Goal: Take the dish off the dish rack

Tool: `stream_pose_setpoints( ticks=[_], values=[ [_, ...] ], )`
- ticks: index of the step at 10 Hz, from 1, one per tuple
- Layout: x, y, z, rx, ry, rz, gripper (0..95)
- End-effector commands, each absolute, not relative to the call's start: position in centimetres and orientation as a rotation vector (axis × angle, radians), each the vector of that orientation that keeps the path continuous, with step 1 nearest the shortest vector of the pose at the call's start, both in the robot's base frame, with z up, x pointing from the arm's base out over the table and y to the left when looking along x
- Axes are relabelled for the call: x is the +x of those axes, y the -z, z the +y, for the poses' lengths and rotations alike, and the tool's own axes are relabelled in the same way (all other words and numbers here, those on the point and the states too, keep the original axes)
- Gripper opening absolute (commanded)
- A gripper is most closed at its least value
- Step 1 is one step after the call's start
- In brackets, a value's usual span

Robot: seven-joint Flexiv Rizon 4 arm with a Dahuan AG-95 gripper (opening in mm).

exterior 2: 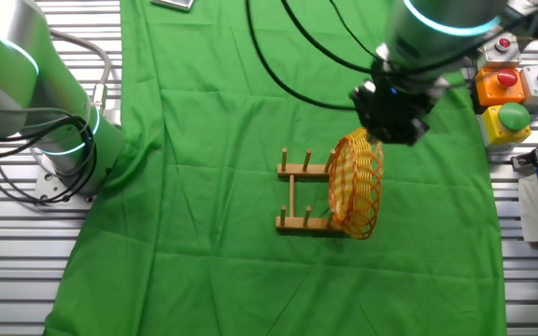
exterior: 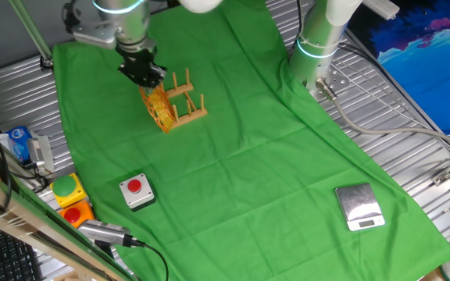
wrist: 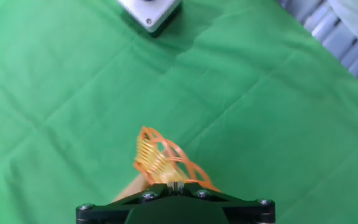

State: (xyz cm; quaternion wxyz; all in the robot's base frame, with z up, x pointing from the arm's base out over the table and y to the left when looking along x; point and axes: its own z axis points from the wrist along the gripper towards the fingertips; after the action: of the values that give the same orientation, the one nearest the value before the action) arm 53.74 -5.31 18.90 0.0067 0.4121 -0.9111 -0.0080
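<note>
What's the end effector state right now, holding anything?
End effector: closed on the top rim of the dish, which stands on edge at the dish rack.

Woven wicker dish [exterior 2: 355,185], wooden rack [exterior 2: 299,194], matt creased cloth [exterior 2: 213,168]

A wrinkled green cloth [exterior: 272,164] covers a ribbed metal table [exterior: 412,133]. Beyond the cloth's edge, a blue-and-purple poster [exterior: 436,55] lies beside the table; lighting is even and soft.
</note>
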Motion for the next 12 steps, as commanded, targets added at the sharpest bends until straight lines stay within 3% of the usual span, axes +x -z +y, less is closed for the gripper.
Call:
stream_pose_setpoints(
  ticks=[1, 6, 9, 11, 12],
  values=[
    [54.9, -18.5, -7.7, 1.515, 0.066, -2.749, 0.0],
    [56.0, -18.0, -9.3, 1.642, 0.120, -2.670, 0.0],
    [56.2, -18.1, -9.3, 1.646, 0.179, -2.608, 57.0],
    [56.5, -18.2, -9.2, 1.665, 0.223, -2.587, 57.0],
    [56.6, -18.1, -9.1, 1.695, 0.244, -2.561, 76.0]
  ],
)
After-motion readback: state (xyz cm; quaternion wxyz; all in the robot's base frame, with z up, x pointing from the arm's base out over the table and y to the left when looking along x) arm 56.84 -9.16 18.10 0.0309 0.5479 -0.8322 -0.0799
